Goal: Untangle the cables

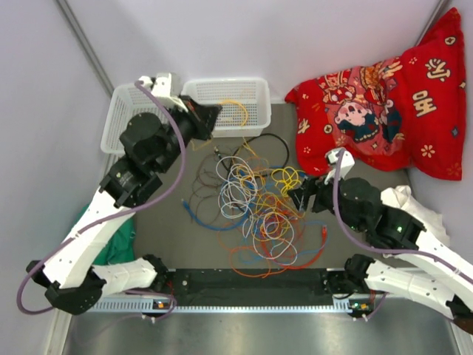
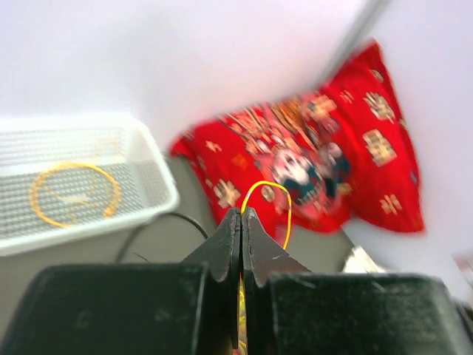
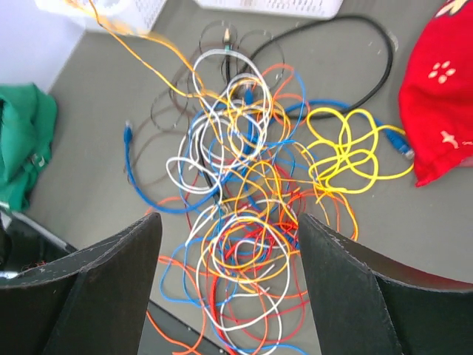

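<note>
Cables (image 1: 259,214): lay heaped in one knot at the middle of the tabletop (image 1: 170,237), below the white basket (image 1: 259,85) at the frame's top.
Left fingers (image 2: 242,229): pressed fully together on one yellow cable (image 2: 260,185), raised near the basket at upper left.
Right fingers (image 1: 295,197): spread wide, holding nothing, poised over the heap's right side.
Step, as judged: drawing the yellow cable free.
Doing it well: pull slowly and pin neighbouring loops with the right fingers wherever the strand snagged, lest the whole heap drag along.
</note>
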Robot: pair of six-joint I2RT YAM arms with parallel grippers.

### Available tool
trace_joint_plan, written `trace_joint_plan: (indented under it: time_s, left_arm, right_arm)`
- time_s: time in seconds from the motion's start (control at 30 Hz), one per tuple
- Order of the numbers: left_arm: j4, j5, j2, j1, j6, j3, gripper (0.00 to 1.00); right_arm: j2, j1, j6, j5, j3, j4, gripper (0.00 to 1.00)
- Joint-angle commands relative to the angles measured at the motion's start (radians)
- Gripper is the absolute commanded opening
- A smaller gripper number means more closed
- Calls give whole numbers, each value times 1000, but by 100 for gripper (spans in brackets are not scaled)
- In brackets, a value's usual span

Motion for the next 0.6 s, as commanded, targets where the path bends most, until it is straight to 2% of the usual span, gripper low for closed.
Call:
trace_joint_plan:
  time_s: [0.0,0.27,0.43,0.57]
  left_arm:
    - [-82,-193,71,49,34,164,0]
    - [-81,-203,210,89,74,497,0]
    - [-84,-167,252,90,68,542,0]
    - [-100,-221,263,92,66,536,0]
  right_arm:
    - [-73,10,6,79,-1,67,73]
    - [-64,10,0,81,-22,76,73]
    - [-38,10,-10,72,-50,123,73]
    - [-23,10,-20,72,-67,149,73]
